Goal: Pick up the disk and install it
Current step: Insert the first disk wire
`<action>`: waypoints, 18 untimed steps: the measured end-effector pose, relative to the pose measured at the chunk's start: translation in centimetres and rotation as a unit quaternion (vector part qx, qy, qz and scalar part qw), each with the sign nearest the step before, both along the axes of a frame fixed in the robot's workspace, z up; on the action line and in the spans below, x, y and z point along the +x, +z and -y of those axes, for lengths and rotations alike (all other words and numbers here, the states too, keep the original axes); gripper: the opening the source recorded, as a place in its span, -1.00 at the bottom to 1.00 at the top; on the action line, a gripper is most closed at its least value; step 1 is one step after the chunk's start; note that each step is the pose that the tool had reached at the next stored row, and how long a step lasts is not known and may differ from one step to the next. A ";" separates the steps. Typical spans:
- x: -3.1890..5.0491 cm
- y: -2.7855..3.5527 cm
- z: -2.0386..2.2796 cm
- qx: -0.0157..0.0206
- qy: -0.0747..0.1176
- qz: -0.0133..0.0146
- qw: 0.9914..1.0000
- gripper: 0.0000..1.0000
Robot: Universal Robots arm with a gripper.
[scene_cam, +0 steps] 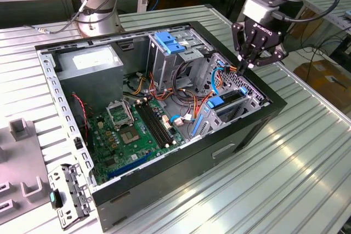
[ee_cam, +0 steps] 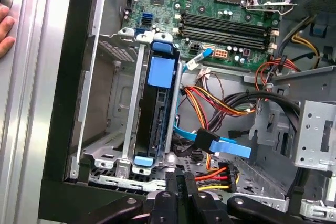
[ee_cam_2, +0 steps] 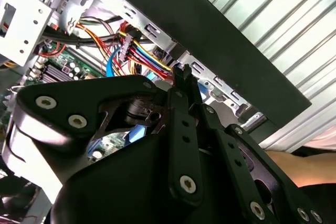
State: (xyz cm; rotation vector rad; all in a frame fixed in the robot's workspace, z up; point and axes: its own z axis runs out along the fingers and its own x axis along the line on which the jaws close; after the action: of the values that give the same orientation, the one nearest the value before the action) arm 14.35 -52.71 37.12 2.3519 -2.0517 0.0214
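Gripper (scene_cam: pixel 248 64) fingers closed on something, over case rim (scene_cam: pixel 262 92), disk (ee_cam: pixel 157 124) seated in bay

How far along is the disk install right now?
The disk already stands on edge in its bay in the computer case, blue rail on top, so pickup and insertion look done. The gripper is above the case's edge, fingers closed on something. Whether the disk is fully seated cannot be told; a blue cable lies loose beside the bay.
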 end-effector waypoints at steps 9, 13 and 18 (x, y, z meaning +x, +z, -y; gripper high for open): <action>-0.75 -0.13 0.08 0.000 -0.027 0.000 1.000 -0.66; -1.11 -0.18 0.65 0.000 -0.027 0.000 1.000 -0.66; -1.69 -0.36 1.30 0.001 -0.027 0.000 1.000 -0.66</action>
State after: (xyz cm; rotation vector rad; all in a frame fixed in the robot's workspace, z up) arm 12.66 -54.01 36.75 2.2955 -2.1155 0.0190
